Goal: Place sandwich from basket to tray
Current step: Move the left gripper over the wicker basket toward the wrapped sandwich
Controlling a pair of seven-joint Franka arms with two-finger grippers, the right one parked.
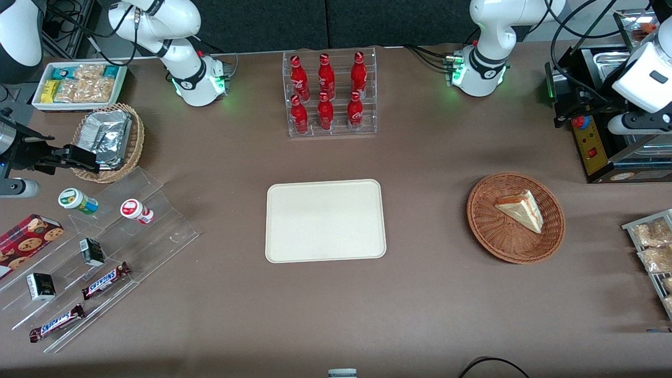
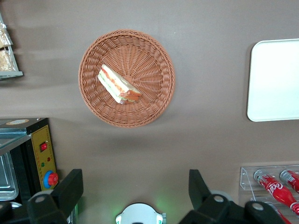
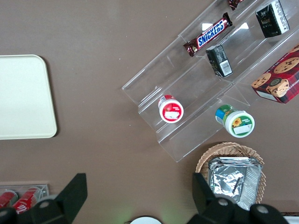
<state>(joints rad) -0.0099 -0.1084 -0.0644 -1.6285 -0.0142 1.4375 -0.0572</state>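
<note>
The sandwich [image 1: 520,210], a pale bread wedge with red and green filling, lies in the reddish-brown wicker basket [image 1: 483,231] toward the working arm's end of the table. The cream-white tray [image 1: 325,220] sits bare at the table's middle. My left gripper [image 1: 564,107] hangs high by the black appliance, farther from the front camera than the basket, well apart from it. In the left wrist view the gripper [image 2: 135,186] is wide open and empty, with its fingers [image 2: 70,189] spread, and the sandwich [image 2: 119,85], basket [image 2: 154,93] and tray [image 2: 275,79] show below.
A clear rack of red bottles [image 1: 331,94] stands farther from the camera than the tray. A black appliance [image 1: 604,152] and a rack of snack packets [image 1: 653,247] flank the basket. A tan foil-packet basket [image 1: 107,142] and an acrylic snack stand [image 1: 105,247] lie toward the parked arm's end.
</note>
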